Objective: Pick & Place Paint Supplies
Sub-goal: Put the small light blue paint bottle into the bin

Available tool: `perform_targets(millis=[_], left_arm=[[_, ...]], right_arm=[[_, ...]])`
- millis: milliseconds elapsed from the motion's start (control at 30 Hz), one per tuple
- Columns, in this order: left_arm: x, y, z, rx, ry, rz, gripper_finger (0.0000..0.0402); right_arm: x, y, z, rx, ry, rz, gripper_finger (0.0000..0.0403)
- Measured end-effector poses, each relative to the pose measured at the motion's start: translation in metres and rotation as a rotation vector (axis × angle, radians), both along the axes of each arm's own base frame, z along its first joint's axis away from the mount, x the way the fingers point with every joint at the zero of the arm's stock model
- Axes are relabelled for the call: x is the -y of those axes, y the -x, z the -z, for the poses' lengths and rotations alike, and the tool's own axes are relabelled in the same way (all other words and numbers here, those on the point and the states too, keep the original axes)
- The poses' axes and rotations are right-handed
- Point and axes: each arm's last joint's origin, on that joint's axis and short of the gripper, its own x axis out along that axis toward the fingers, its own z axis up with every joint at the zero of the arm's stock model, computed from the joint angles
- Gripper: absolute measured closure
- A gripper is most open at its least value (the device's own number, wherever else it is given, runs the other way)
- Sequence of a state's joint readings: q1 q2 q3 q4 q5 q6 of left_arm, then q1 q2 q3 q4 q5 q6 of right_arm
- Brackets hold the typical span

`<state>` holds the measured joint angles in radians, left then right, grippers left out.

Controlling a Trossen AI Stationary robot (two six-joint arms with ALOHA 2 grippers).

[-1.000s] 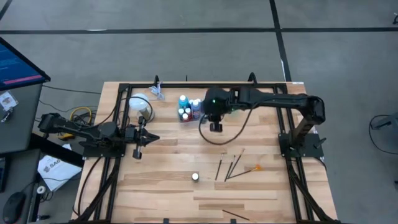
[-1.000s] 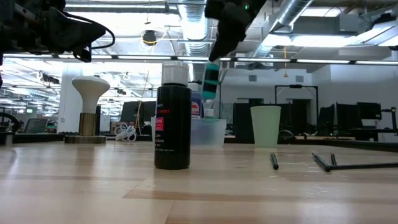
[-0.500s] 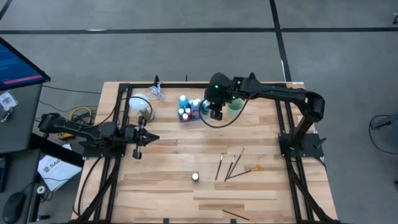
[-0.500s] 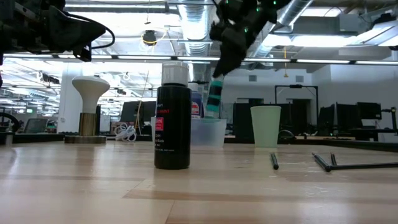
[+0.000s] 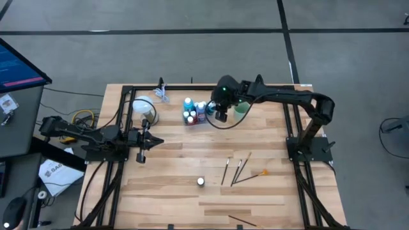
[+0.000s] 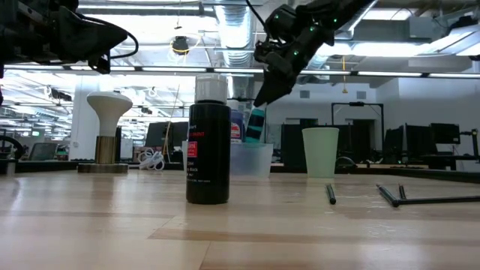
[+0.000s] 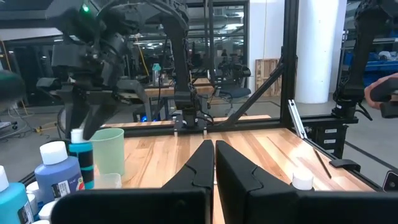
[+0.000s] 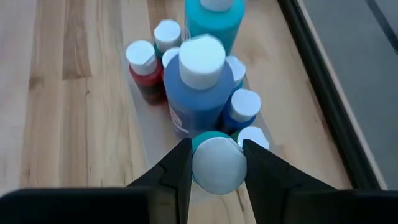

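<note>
- Nearest the low camera: a black bottle (image 6: 208, 152) with a white cap, upright on the wooden table (image 5: 179, 191), alone toward the front edge.
- Just beyond, to the right side: three thin dark brushes (image 5: 238, 170) flat on the wood, close together, plus one orange-tipped brush (image 5: 261, 172) beside them.
- On the left side of the table: left gripper (image 5: 155, 142) high over the wood, fingers pressed fully together, holding nothing, well apart from every bottle.
- Farther back: clear plastic tray (image 6: 259, 159) packed with white-capped bottles, among them a large blue bottle (image 8: 198, 87), a red bottle (image 8: 144, 71) and a tall light-blue bottle (image 8: 214, 17), all upright and touching or nearly touching.
- Above that tray: right gripper (image 8: 216, 163) pointed down, fingers clamped on the sides of a teal bottle (image 6: 256, 124), its white cap between the fingertips; bottle hanging just above the tray's near end, next to the blue one.
- Beside the tray, farther right: pale green cup (image 6: 320, 151), upright.
- Back left: white mushroom-shaped object (image 6: 109, 130) on the table.
</note>
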<state>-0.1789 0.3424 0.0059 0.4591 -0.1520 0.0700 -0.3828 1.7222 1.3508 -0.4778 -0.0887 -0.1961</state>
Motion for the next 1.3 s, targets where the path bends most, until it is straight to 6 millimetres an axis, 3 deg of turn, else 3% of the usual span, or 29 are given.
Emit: perform_targets(millis=[267,567,900,1300], left_arm=[[0.000,0.000,0.000,0.003,0.001,0.000,0.0400],[0.000,0.000,-0.001,0.010,0.002,0.000,0.0400],[0.000,0.000,-0.001,0.015,0.003,0.000,0.0400],[0.000,0.000,-0.001,0.015,0.003,0.000,0.0400]], right_arm=[[0.003,0.004,0.017,0.001,-0.016,0.026,0.0289],[0.004,0.002,0.016,0.033,-0.016,0.041,0.0285],[0.009,-0.018,0.052,-0.034,-0.049,0.060,0.0285],[0.013,-0.023,0.052,-0.049,-0.016,0.093,0.0265]])
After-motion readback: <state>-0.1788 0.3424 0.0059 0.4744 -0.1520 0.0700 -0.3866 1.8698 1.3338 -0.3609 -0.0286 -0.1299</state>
